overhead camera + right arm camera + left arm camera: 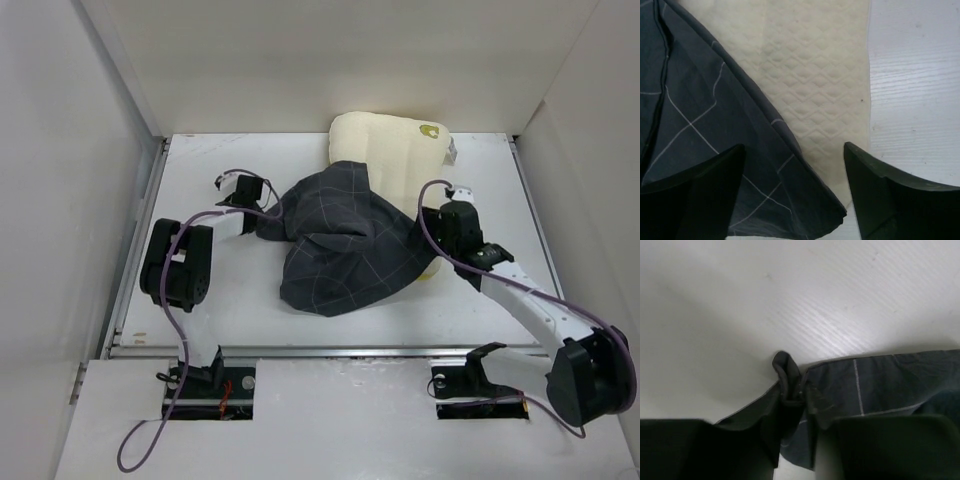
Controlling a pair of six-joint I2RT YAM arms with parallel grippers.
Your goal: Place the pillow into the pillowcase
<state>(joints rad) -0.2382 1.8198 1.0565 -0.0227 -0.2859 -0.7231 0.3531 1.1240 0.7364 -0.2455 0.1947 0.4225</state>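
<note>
The cream-yellow pillow (385,150) lies at the back middle of the table, its near part under the pillowcase (345,240), a dark grey sack with a light grid. My left gripper (262,208) is shut on the pillowcase's left edge; the left wrist view shows the bunched hem (787,382) pinched between the jaws. My right gripper (432,240) is open at the pillowcase's right side. In the right wrist view its fingers (875,185) straddle the pillowcase corner (740,150) and the quilted pillow (815,75).
White enclosure walls stand at the left (60,200), back and right. The table (220,300) has a metal rail along its near edge. Purple cables run along both arms.
</note>
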